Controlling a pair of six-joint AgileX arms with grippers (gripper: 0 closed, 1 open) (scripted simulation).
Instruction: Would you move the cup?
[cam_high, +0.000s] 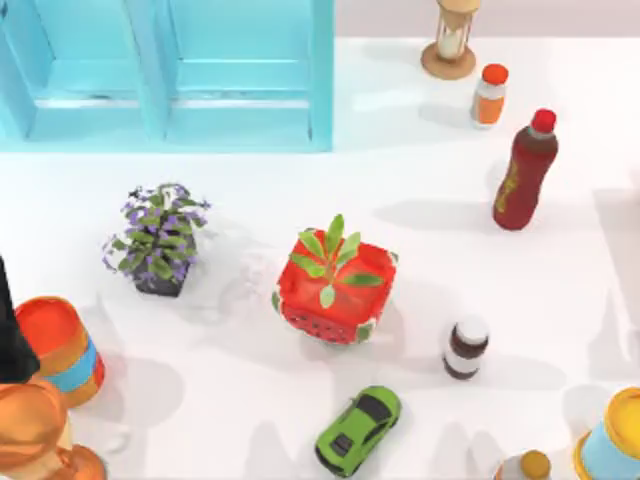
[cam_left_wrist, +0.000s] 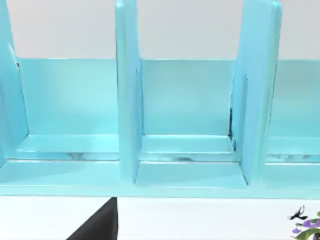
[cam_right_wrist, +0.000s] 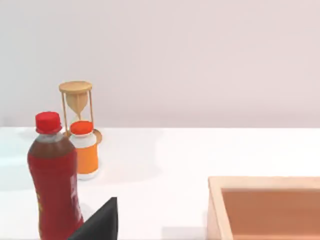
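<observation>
An orange cup (cam_high: 62, 348) with a blue band stands near the table's left edge. A second cup (cam_high: 612, 436), blue with a yellow rim, is cut off at the bottom right corner. My left arm (cam_high: 10, 335) is a dark shape at the left edge, right beside the orange cup. A dark corner of my left gripper (cam_left_wrist: 100, 224) shows in the left wrist view, facing the blue shelf (cam_left_wrist: 190, 150). The right wrist view has a dark corner of my right gripper (cam_right_wrist: 100, 222), which sits low near the red bottle (cam_right_wrist: 55, 182).
The blue shelf (cam_high: 170, 75) spans the back left. Mid-table are a purple-flowered plant (cam_high: 158, 240), a red planter (cam_high: 335, 285), a green toy car (cam_high: 358, 430) and a small dark bottle (cam_high: 466, 347). The red bottle (cam_high: 524, 172), an orange bottle (cam_high: 488, 95) and an hourglass (cam_high: 449, 40) stand back right. A wooden box (cam_right_wrist: 267, 207) lies close to the right gripper.
</observation>
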